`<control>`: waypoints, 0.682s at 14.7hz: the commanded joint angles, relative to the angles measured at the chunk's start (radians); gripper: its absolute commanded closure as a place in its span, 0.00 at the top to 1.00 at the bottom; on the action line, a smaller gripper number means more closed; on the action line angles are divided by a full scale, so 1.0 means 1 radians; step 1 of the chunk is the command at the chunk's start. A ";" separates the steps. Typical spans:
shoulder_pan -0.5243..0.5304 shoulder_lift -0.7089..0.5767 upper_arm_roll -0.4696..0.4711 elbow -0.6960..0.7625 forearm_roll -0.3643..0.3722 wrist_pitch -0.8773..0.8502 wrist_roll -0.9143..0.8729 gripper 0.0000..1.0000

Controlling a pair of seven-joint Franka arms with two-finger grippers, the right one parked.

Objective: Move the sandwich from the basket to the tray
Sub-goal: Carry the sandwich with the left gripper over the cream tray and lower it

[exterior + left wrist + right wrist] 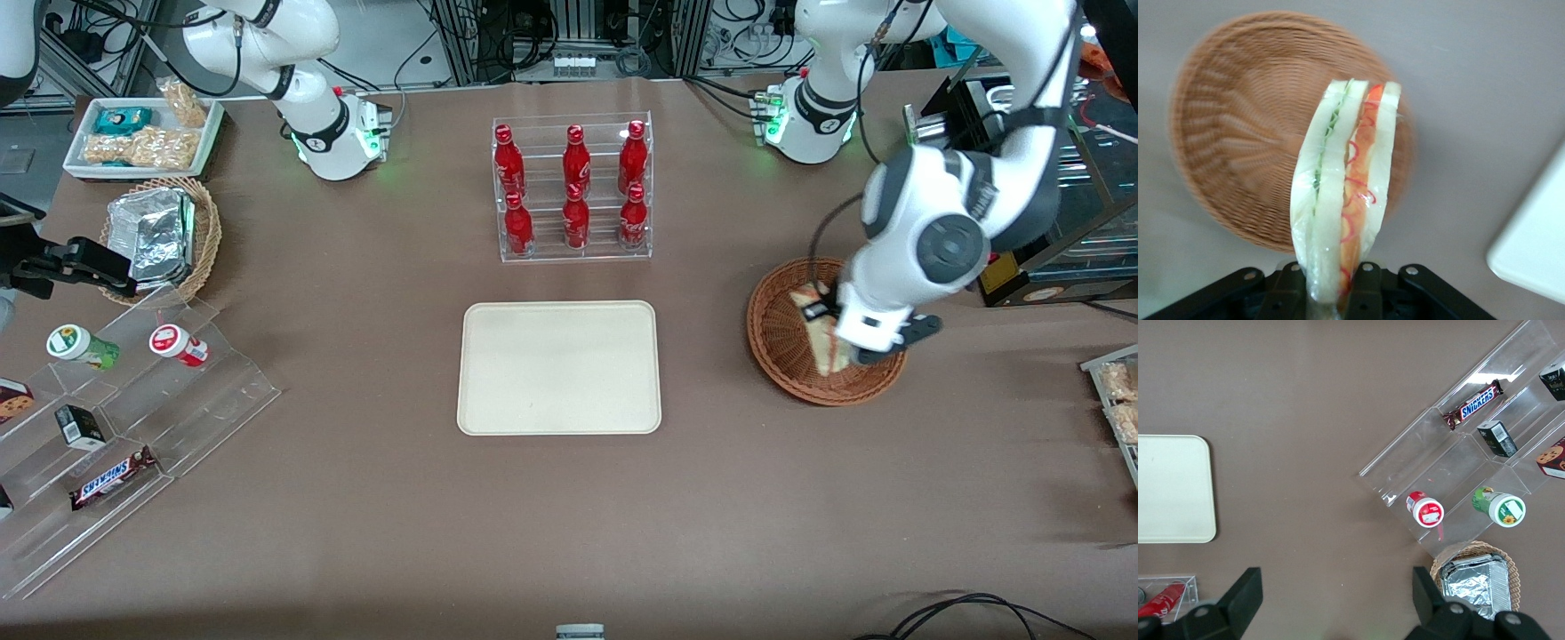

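My left gripper (837, 341) is shut on the sandwich (829, 354), a wedge of pale bread with red-orange and green filling in clear wrap. It hangs over the reddish-brown wicker basket (766, 348), on the side nearer the tray. In the left wrist view the gripper (1333, 295) pinches the sandwich (1345, 180) by one end, clear above the basket (1238, 133). The cream-beige tray (559, 367) lies flat at mid-table, beside the basket toward the parked arm's end. Its corner shows in the left wrist view (1533, 253).
A clear rack of red bottles (573, 191) stands farther from the front camera than the tray. A tan wicker basket with foil packets (160, 236), a white snack tray (142, 133) and a stepped acrylic stand (116, 418) lie toward the parked arm's end.
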 commanded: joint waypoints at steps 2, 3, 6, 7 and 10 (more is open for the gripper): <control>-0.219 0.141 -0.029 0.114 0.001 0.070 -0.103 0.08; -0.263 0.203 -0.029 0.166 0.008 0.087 -0.112 0.08; -0.382 0.410 -0.028 0.353 0.037 0.147 -0.158 0.09; -0.411 0.476 -0.028 0.419 0.059 0.153 -0.165 0.10; -0.498 0.654 -0.023 0.609 0.200 0.153 -0.307 0.10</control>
